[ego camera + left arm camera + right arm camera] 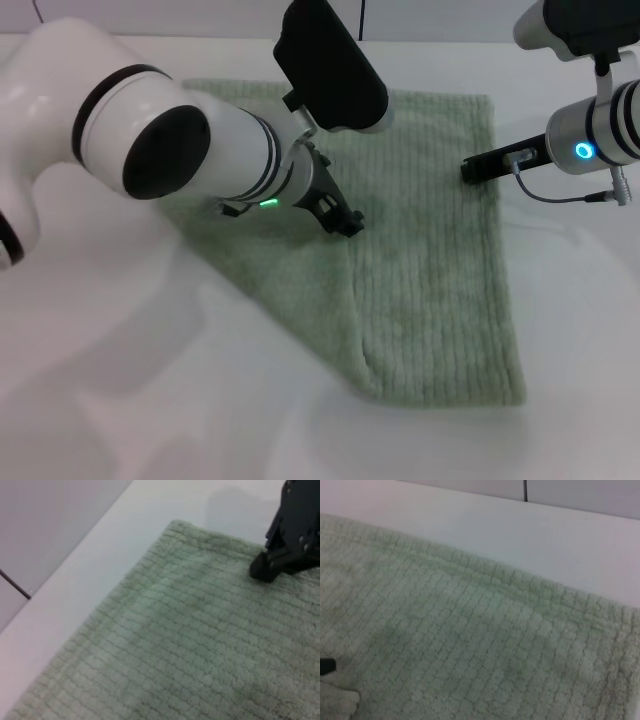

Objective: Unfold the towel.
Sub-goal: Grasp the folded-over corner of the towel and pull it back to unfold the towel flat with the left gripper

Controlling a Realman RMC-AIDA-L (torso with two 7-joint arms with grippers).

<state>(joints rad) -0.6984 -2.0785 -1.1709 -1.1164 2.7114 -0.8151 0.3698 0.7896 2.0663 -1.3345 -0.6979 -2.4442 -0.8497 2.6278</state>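
The towel (pixel 430 280) lies flat on the white table (pixel 150 400), its near edge facing the robot and a folded layer running across its left part. The left gripper (pixel 343 220) sits low on the towel's middle; whether its fingers are spread cannot be told. Farther right, the right gripper (pixel 475 168) rests at the towel's right edge, its state likewise unclear.

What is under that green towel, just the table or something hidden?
The towel lies on a plain white table, with both grippers, left and right, at its surface. It looks folded, a layer doubled underneath. Anything beneath stays covered.
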